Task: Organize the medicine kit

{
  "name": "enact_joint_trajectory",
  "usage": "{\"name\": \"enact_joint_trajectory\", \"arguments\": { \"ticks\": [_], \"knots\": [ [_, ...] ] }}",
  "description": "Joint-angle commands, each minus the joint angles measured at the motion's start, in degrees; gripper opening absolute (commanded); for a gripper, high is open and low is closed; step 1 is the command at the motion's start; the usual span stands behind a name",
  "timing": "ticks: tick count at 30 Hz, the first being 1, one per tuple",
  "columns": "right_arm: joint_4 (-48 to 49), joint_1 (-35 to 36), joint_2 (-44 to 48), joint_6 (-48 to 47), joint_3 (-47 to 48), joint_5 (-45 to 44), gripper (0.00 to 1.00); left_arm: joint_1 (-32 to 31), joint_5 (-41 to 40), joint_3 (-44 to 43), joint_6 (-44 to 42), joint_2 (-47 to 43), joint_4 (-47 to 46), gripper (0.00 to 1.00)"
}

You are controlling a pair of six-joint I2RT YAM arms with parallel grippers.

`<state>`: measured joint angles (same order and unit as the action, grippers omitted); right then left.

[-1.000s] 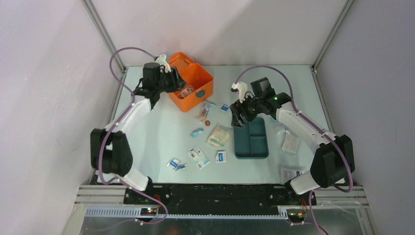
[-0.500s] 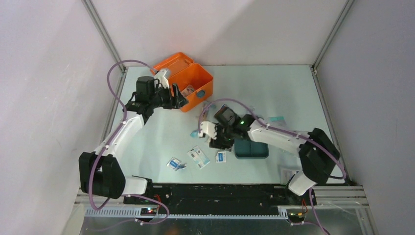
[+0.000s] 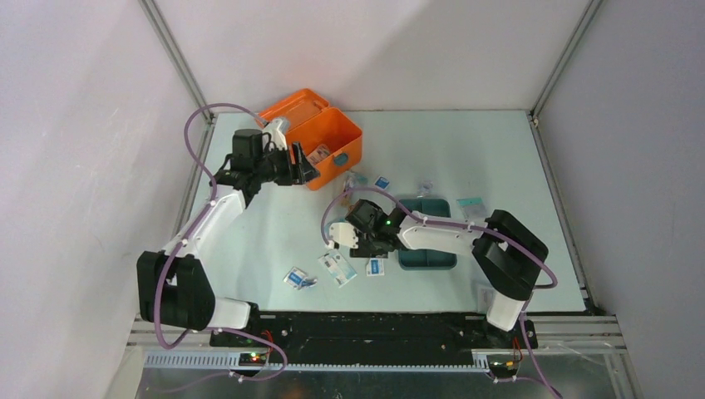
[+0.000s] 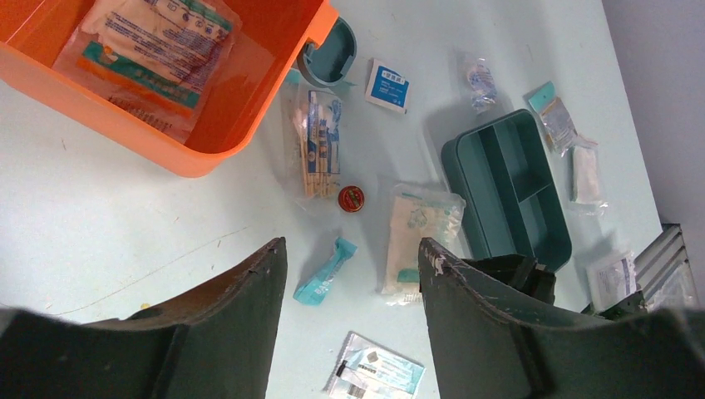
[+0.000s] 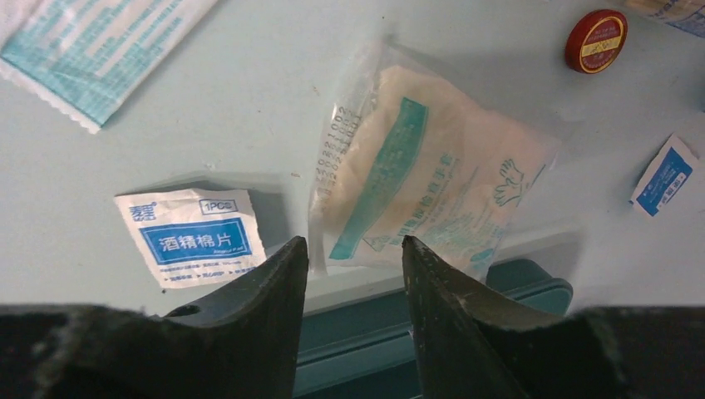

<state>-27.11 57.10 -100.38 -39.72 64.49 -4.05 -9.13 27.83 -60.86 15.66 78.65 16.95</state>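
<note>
**Gauze packet lined up for pickup; most supplies not yet in the kit**

The left arm (image 3: 212, 208) points toward the medicine kit (image 3: 356, 143), which stands with its lid thrown back at the far left of the surface (image 3: 266, 224). Its jaws hover just off the kit's near wall, spread apart with nothing between them; one flat packet (image 4: 154, 50) lies inside the kit. Just off the kit's near-right corner we see a sleeve of cotton swabs (image 4: 316, 145) and a small red tin (image 4: 350, 198). Farther out on that side, apart from the kit, lies the gauze packet (image 5: 432, 183), with an alcohol wipe (image 5: 195, 237) just beside it. The right arm (image 3: 449, 233) lies across to that packet; its jaws stand apart, low over it, straddling one corner. They are not clamped on it, and we cannot tell whether they touch it. Farther right of the kit again sits the teal tray (image 4: 507, 187), just beside the packet.

We judge the step in hand to be picking up the gauze packet for the kit. The next move calls for the right jaws to settle onto the thin wrapper and pinch its edge firmly, since the film looks slippery; then a lift clear of the tray rim and a carry toward the kit, whose mouth the left jaws should leave free.
</note>
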Motion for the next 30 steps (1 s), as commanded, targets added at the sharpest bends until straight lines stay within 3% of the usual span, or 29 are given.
{"name": "enact_joint_trajectory", "arguments": {
  "ticks": [1, 4, 7, 10, 18, 24, 30],
  "knots": [
    [2.83, 1.16, -1.56, -1.1, 0.31, -4.13, 0.47, 0.25, 0.43, -2.12, 0.18, -0.43, -0.96, 0.64],
    [2.89, 1.47, -1.74, -0.6, 0.31, -5.31, 0.42, 0.26, -0.59, -1.91, -0.35, -0.76, -1.0, 0.65],
    [1.81, 1.58, -0.57, -0.14, 0.29, -4.93, 0.27, 0.36, -2.19, -2.0, -1.91, -0.86, -0.96, 0.67],
    [-0.11, 1.62, 2.87, -0.68, 0.3, -4.99, 0.01, 0.42, -3.46, -2.56, -3.75, -0.45, -0.95, 0.68],
    [-3.71, -3.71, 17.41, 0.83, 4.07, 1.63, 0.0, 0.2, 4.8, -1.67, -19.65, -1.91, -3.4, 0.75],
    [-10.48, -16.2, 20.3, 4.68, 11.37, 22.41, 0.0, -3.86, 22.95, -3.37, -33.1, -5.09, -4.86, 0.77],
    [-11.7, -19.23, 20.77, 3.4, 14.17, 23.49, 0.0, -9.87, 30.92, -6.85, -35.97, -0.91, -4.4, 0.79]
  ]
}}
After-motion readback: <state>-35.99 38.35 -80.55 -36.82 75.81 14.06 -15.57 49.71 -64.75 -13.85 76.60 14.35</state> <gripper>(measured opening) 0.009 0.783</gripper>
